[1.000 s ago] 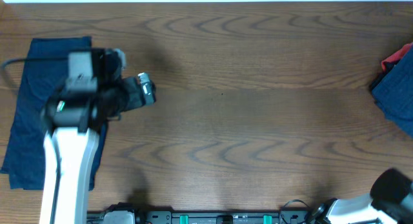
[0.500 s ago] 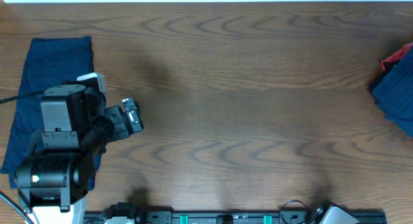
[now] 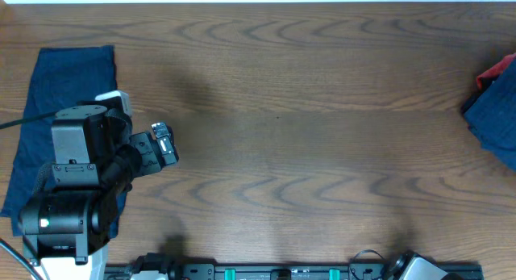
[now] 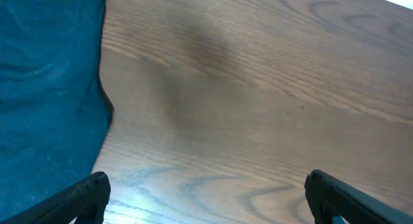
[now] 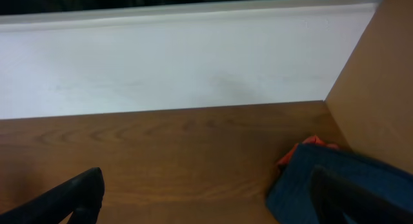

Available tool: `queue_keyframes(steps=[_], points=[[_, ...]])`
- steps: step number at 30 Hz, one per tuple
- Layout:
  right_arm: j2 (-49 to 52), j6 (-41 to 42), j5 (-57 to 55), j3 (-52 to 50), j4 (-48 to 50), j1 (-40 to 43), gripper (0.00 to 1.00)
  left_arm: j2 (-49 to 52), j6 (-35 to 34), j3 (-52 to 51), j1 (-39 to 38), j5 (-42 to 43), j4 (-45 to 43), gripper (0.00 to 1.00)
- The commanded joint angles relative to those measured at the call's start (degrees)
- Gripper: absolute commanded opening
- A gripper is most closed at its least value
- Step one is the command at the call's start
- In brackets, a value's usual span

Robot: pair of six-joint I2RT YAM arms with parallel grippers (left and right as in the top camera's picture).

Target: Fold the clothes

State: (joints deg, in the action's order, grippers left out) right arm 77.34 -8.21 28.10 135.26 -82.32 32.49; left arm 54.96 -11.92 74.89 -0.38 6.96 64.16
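Two navy lots in view: folded garment (image 3: 71,78) laid flat at the table (image 3: 322,151) left edge, pile (image 3: 493,123) at right edge, red cloth (image 3: 493,70) touching | left gripper (image 3: 164,143) drawn back and up over bare wood since a second ago, jaws spread, nothing held | right gripper (image 5: 206,198) likewise spread | wide wood left between.

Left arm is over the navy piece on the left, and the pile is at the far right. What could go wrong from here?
1. The left gripper is open right beside the flat navy garment; a low sweep could catch and rumple it.
2. The navy pile is cut off by the overhead view's right edge, with a red item against it; the open right gripper might pinch both.
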Motion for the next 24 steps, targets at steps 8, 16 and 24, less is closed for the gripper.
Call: queue_keyframes(steps=[8,16,24], points=[[-0.3,0.0,0.6,0.0,-1.3,-1.0,0.99,0.0,0.7,0.7,0.1,-3.8,0.0,0.98],[-0.3,0.0,0.6,0.0,-1.3,-1.0,0.99,0.0,0.7,0.7,0.1,-3.8,0.1,0.98],[-0.3,0.0,0.6,0.0,-1.3,-1.0,0.99,0.0,0.7,0.7,0.1,-3.8,0.1,0.98]])
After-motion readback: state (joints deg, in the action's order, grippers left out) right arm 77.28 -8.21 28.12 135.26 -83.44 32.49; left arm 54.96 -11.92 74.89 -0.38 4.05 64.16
